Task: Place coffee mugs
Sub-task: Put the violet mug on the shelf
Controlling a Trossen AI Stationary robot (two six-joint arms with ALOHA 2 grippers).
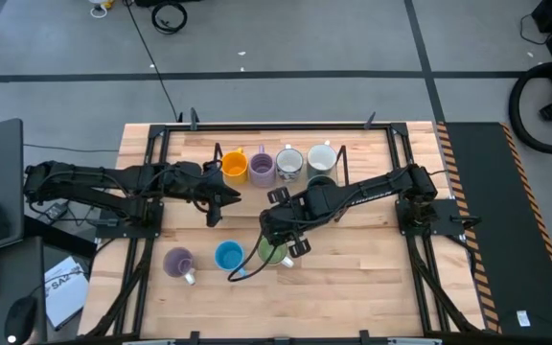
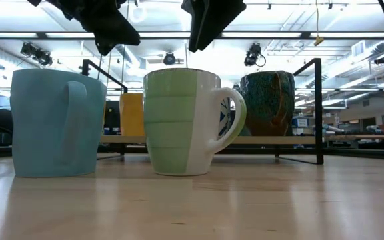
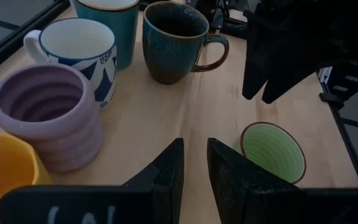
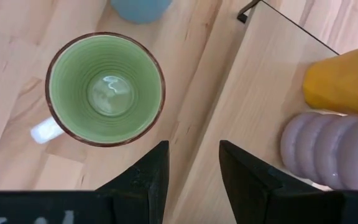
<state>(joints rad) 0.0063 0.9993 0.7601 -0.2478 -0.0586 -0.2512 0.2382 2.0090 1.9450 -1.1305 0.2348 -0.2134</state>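
Observation:
The light green mug (image 1: 274, 253) (image 4: 105, 89) stands upright on the table, with the bright blue mug (image 1: 228, 255) (image 2: 55, 123) and the lavender mug (image 1: 178, 261) to its left. Orange (image 1: 235, 166), purple (image 1: 262, 168), white patterned (image 1: 288, 163), pale white-teal (image 1: 320, 156) and dark (image 1: 322, 182) mugs stand on the shelf of the wire frame. My right gripper (image 4: 191, 165) hangs open just above and beside the green mug (image 2: 182, 123), clear of its rim. My left gripper (image 3: 194, 168) hovers narrowly open in front of the shelf, near the purple mug (image 3: 48, 115).
The black wire frame (image 1: 343, 168) with its wooden shelf (image 4: 266, 93) fills the table's far middle; its edge lies right beside the green mug. Bare wood extends toward the near edge (image 1: 353, 297). The two arms stand close together over the table's centre.

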